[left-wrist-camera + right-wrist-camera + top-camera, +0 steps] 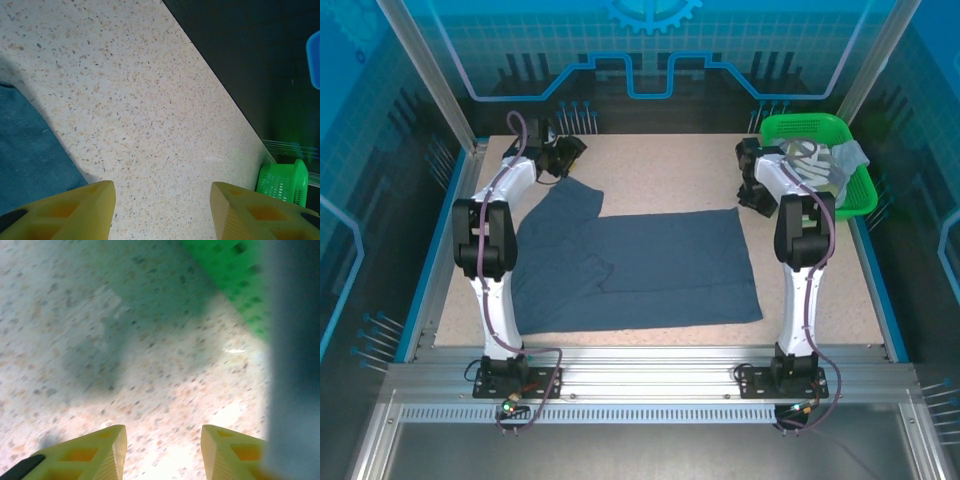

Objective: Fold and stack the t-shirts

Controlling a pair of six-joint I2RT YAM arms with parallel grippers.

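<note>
step: folding, judged early | shirt [640, 265] flat mid-table | left claw [162, 200] apart, empty, near sleeve | right claw [162, 440] apart, empty, beside basket [861, 196] | next: probably pinch shirt edges

Overhead camera: fixed high behind my bases [505, 375], tilted forward and down, far enough to take in the whole speckled table [670, 160]. Left wrist camera: close over the tabletop, looking past my left gripper [162, 212] across the surface to the table's edge; it catches a border of the slate-blue t-shirt [25, 150] and the green mesh basket [282, 182]. Right wrist camera: very near the tabletop, blurred, looking past my right gripper [162, 452] at the basket's wall. All three share tabletop and basket.
</note>
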